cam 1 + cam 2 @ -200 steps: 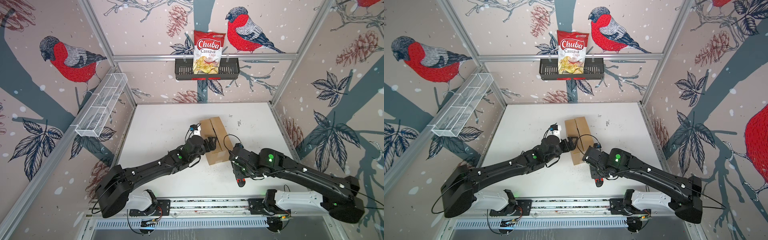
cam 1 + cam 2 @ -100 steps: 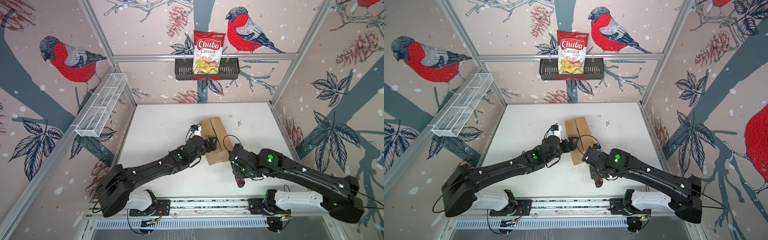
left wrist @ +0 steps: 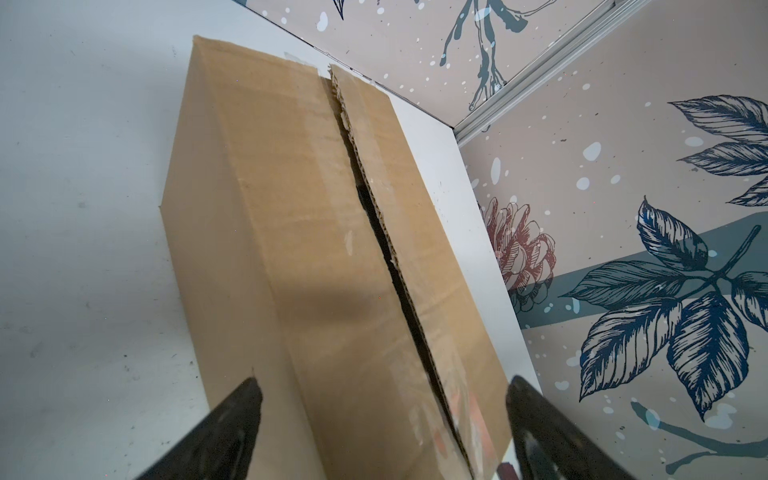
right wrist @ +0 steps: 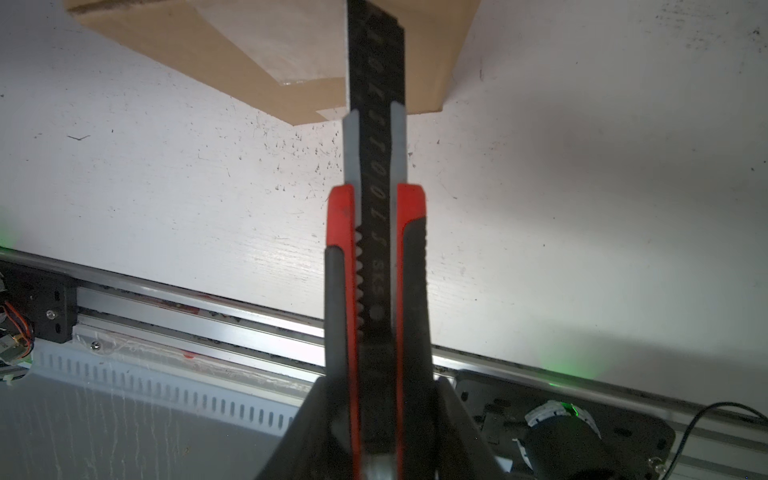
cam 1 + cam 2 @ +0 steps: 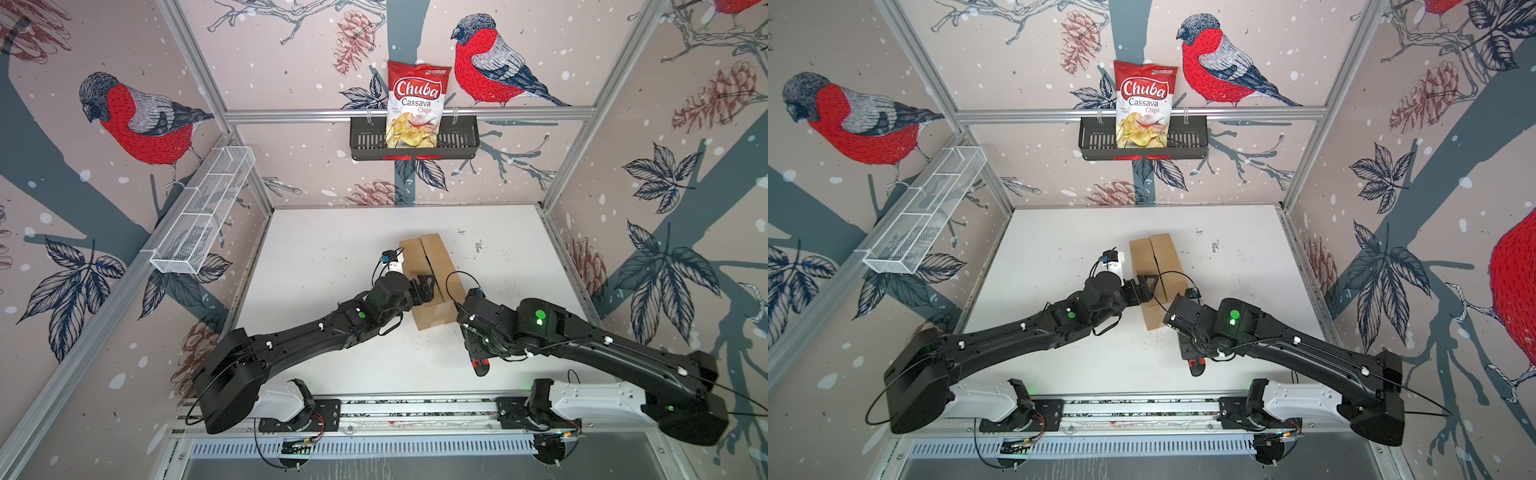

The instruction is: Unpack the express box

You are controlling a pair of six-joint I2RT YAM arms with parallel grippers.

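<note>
Brown cardboard fills the space just ahead of the left hand (image 3: 382, 382): the box (image 3: 311, 249) lies flat on the white table (image 3: 83, 208), its length running away from the fingertips. That hand is spread wide and grips nothing. Its two black fingers (image 3: 232, 419) stand to either side of the nearest part of the box top; whether they touch the cardboard cannot be told. Between them the seam (image 3: 374, 216) runs off from the hand, parted into a dark slit with ragged corrugated edges.

In both top views the left hand (image 5: 428, 286) reaches in over the box (image 5: 432, 257) from its left side.

The right hand (image 4: 376, 399) is clamped on the handle of a red-and-black knife (image 4: 376, 249). The black blade (image 4: 374, 62) is run out past the fingertips and crosses in front of the end of the box (image 4: 270, 62). Its tip is out of the wrist view, so contact cannot be judged. In a top view the right hand (image 5: 478, 345) hangs just beside the box's near right corner, the knife (image 5: 481, 368) sticking out behind it.
</note>
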